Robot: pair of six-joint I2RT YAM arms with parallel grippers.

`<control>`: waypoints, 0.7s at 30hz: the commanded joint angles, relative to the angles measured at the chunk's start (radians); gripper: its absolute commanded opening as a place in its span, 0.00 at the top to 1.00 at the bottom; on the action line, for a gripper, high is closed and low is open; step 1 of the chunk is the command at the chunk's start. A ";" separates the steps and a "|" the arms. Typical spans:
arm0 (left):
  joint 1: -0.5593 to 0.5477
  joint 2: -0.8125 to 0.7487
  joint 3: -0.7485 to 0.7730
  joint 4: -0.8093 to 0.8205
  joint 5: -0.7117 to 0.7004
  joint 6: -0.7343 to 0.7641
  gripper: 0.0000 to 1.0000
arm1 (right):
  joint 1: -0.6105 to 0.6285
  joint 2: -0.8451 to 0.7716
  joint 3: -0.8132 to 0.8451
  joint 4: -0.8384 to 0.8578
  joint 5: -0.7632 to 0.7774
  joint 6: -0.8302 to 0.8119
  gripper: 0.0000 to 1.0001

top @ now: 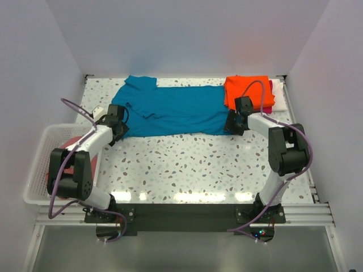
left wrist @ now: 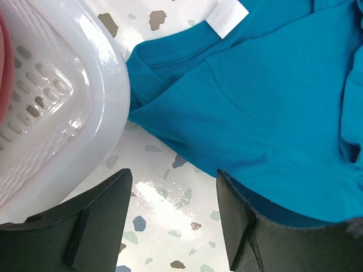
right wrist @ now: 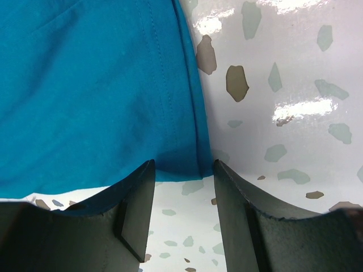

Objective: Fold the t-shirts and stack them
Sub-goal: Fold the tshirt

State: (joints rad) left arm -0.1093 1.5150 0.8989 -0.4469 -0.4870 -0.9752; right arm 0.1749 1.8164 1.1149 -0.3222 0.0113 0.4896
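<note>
A teal-blue t-shirt (top: 170,110) lies spread flat across the back of the table. My left gripper (top: 118,133) is open at its near left corner; in the left wrist view the gripper (left wrist: 173,226) has bare table between its fingers, and the right finger meets the shirt's (left wrist: 255,102) edge. My right gripper (top: 233,126) is open at the near right corner; in the right wrist view the gripper (right wrist: 182,187) has the shirt's (right wrist: 85,96) hem corner between its fingertips. A folded orange t-shirt (top: 247,90) tops a stack at the back right, with a magenta edge (top: 267,108) under it.
A white lattice basket (top: 42,164) stands on the table at its left edge, with salmon-pink cloth (top: 68,143) inside; its rim (left wrist: 68,102) is close to my left gripper. Pale cloth (top: 279,95) lies at the bottom of the stack. White walls enclose the table.
</note>
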 commanded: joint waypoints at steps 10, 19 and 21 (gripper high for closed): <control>-0.070 0.019 0.052 -0.022 -0.154 0.040 0.33 | 0.005 -0.045 0.019 0.018 -0.001 0.004 0.51; -0.113 0.111 0.138 -0.138 -0.242 -0.048 0.33 | 0.003 -0.045 0.016 0.020 -0.005 0.001 0.51; -0.113 0.102 0.133 -0.124 -0.234 -0.040 0.33 | 0.003 -0.045 0.016 0.018 -0.008 0.000 0.51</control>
State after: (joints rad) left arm -0.2176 1.6234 0.9970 -0.5461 -0.6544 -0.9783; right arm 0.1749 1.8164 1.1149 -0.3218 0.0078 0.4896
